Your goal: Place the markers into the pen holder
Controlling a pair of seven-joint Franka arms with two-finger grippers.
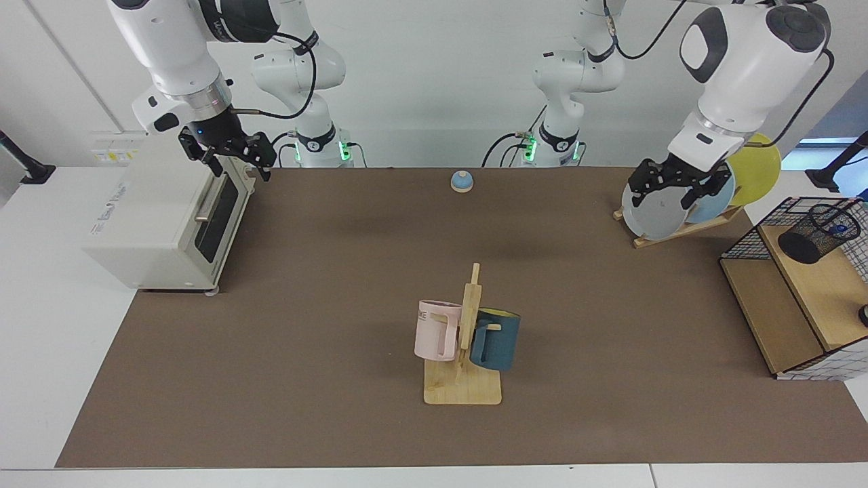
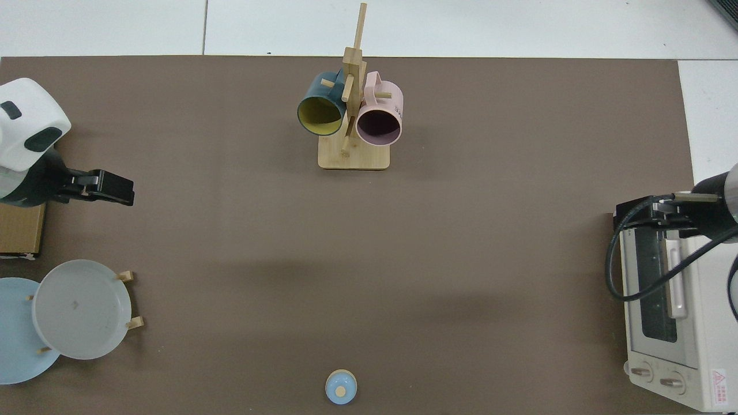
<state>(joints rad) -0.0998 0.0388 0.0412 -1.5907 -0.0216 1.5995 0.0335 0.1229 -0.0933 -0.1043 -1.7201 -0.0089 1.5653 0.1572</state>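
The black mesh pen holder (image 1: 817,235) sits on the upper wooden shelf of a wire basket at the far right of the facing view. A marker (image 1: 839,229) is inside it, and only its blue end shows through the mesh. My left gripper (image 1: 668,192) hangs open and empty in front of the plates, up and to the left of the holder. In the top view the left gripper (image 2: 122,193) is at the left edge, where the holder is out of view. My right gripper (image 1: 239,167) waits open and empty above the toaster oven's door; the top view shows the right gripper (image 2: 634,212) at the right edge.
A white toaster oven (image 1: 163,217) stands at the facing view's left. A wooden mug tree (image 1: 464,339) holds a pink and a dark blue mug at the centre front. Plates (image 1: 654,210) lean in a rack near the wire basket (image 1: 746,237). A small blue bell (image 1: 462,181) sits at the back.
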